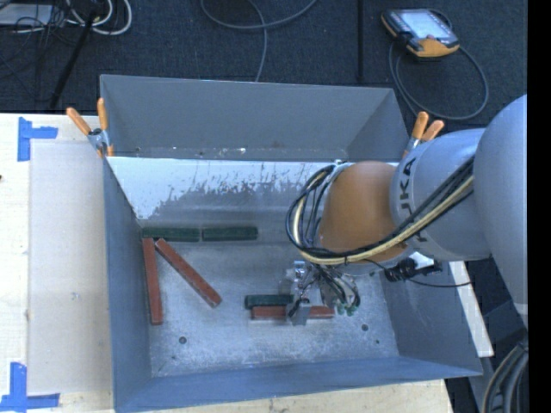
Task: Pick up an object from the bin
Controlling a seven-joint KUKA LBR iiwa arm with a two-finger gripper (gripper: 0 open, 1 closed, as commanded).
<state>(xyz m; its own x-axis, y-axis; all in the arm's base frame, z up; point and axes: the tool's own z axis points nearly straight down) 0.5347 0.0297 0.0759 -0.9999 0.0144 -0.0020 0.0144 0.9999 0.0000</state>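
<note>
— Position of the end effector [301, 306]?
— Low over a red-brown stick [269, 313] and a dark green stick [263, 300], side by side on the floor near the bin's [258, 366] front.
— Open or closed?
— Cannot tell.

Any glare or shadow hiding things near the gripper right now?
Camera view: glare streaks the bin along its back wall, away from the gripper; the floor is evenly lit, and the red stick and dark green stick beside the gripper read plainly.

A handheld pendant [421, 30] (orange-rimmed, screen up) lies on the dark carpet [258, 54].
</note>
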